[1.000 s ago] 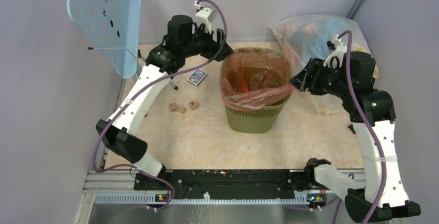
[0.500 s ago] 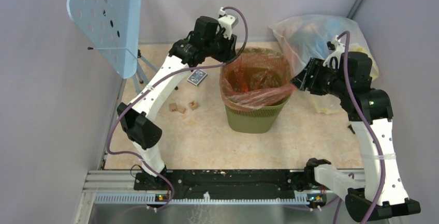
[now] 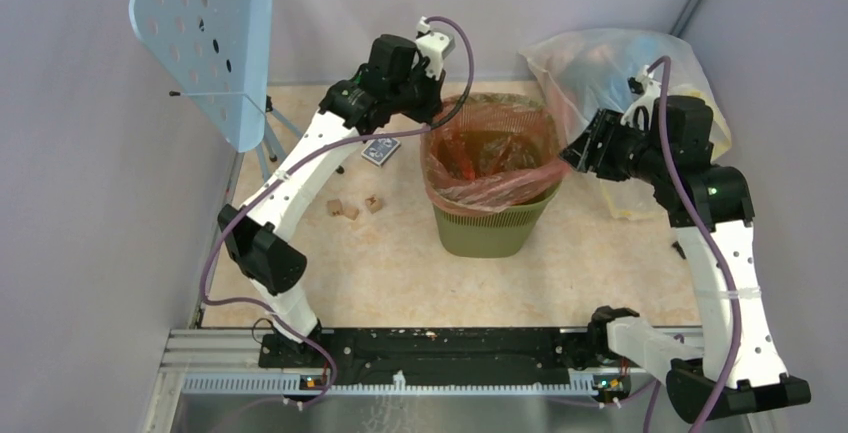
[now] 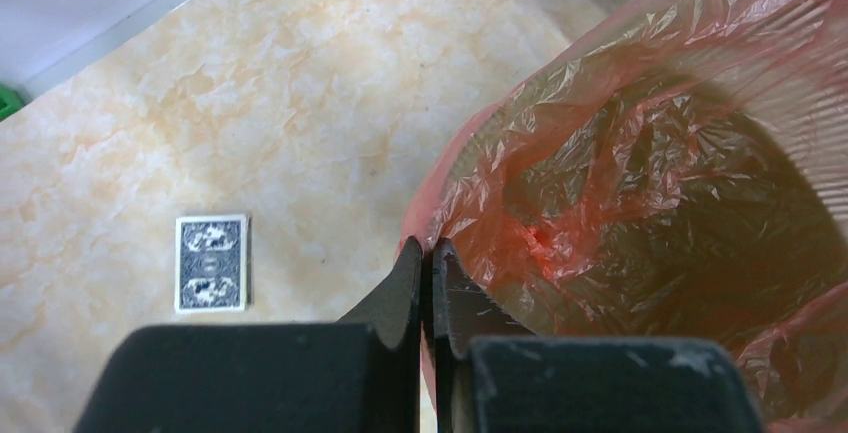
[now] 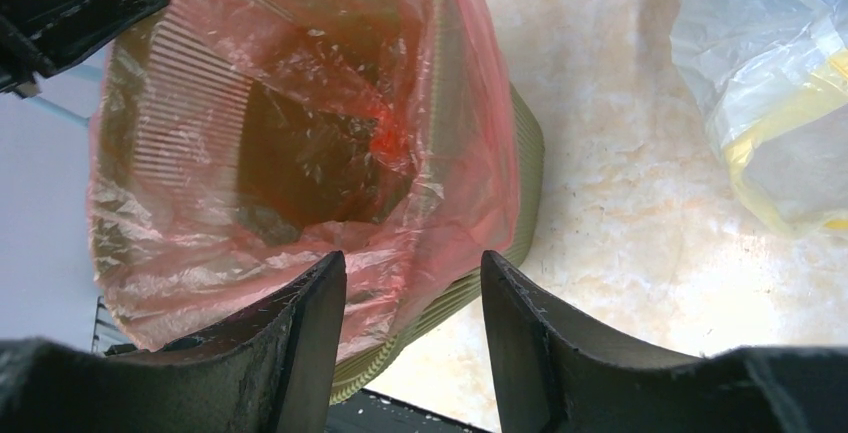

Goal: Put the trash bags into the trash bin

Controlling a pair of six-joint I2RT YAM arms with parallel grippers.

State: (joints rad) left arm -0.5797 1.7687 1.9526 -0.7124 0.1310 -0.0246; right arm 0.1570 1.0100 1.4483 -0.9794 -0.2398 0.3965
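Trash bag (image 3: 490, 153): in the trash bin (image 3: 490, 228), opened out as a liner, with its mouth spread over the bin's rim.
Left gripper (image 4: 425, 248): jaws pressed together, tips right at the bag's far-left edge. Whether a fold of film is caught between them I cannot tell.
Right gripper (image 5: 411, 258): fingers spread apart with nothing between them, poised over the bag's right-hand rim.
Bin: upright on the table (image 4: 300, 103), roughly midway between the two arms.
Done: the bag is inside and open, and its red film drapes over the green ribbed wall on the side nearest the right gripper.
Left to do: likely little. The far-left edge should be settled down over the rim, then the left gripper should let go and both arms should back off.
Left wrist only: the closed fingertips against the crinkled edge, which stands up there rather than lying clearly folded over. A playing card (image 4: 211, 263) lies flat, well apart from the bin.
Right wrist only: how far the film hangs down the bin's outer wall, and the dark hollow inside. The clear stuffed bag (image 5: 760, 83) sits near the bin but not touching it.
Top view only: both arms flanking the bin, small wooden blocks (image 3: 350, 208) on the table to its left, and a pale blue perforated stand (image 3: 200, 33) at the far left.
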